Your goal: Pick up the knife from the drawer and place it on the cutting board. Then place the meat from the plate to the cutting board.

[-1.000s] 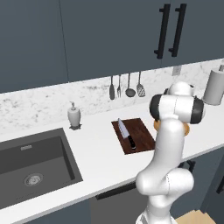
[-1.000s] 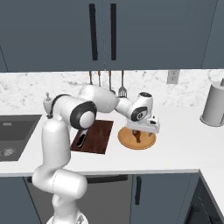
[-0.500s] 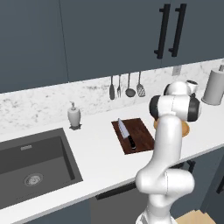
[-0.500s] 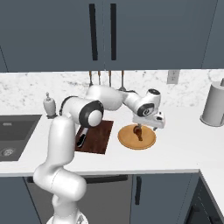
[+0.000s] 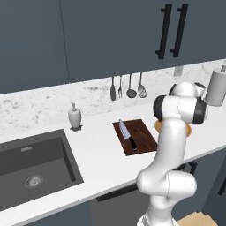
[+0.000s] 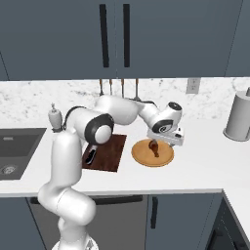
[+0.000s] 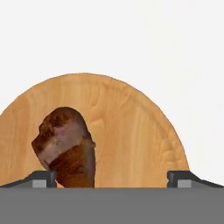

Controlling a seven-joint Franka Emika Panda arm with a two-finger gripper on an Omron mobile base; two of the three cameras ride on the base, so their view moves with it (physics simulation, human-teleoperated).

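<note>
A white counter (image 6: 205, 166) runs under dark blue-grey cabinets (image 5: 110, 39), with a marbled white wall behind it.

The meat (image 7: 65, 146), a dark brown piece with a lighter cut face, lies on the round orange-brown plate (image 7: 131, 131). In the hand view it sits left of the plate's middle, and its lower end is cut off at the bottom of the picture. In the right base view the meat (image 6: 154, 147) is small and partly covered by the hand, so its shape is hard to read there. The gripper (image 7: 112, 178) hangs just above the plate with its jaws spread wide. The meat sits beside the left fingertip (image 7: 41, 179), and nothing is between the jaws in a grip. Whether that fingertip touches the meat I cannot tell.

The plate (image 6: 163, 156) stands just beside the cutting board (image 6: 110, 154), on its right in the right base view. In the left base view the arm hides almost all of the plate (image 5: 189, 130).

The knife (image 5: 126, 134) lies on the cutting board (image 5: 143, 134), blade towards the wall, black handle towards the counter's front edge. In the right base view the arm covers most of the knife (image 6: 90, 156), and only its handle end is visible.

Farther out, four utensils (image 5: 129, 87) hang on the wall, a soap bottle (image 5: 74, 116) stands near the sink (image 5: 31, 163), and a paper towel roll (image 6: 238, 116) stands at the right.
</note>
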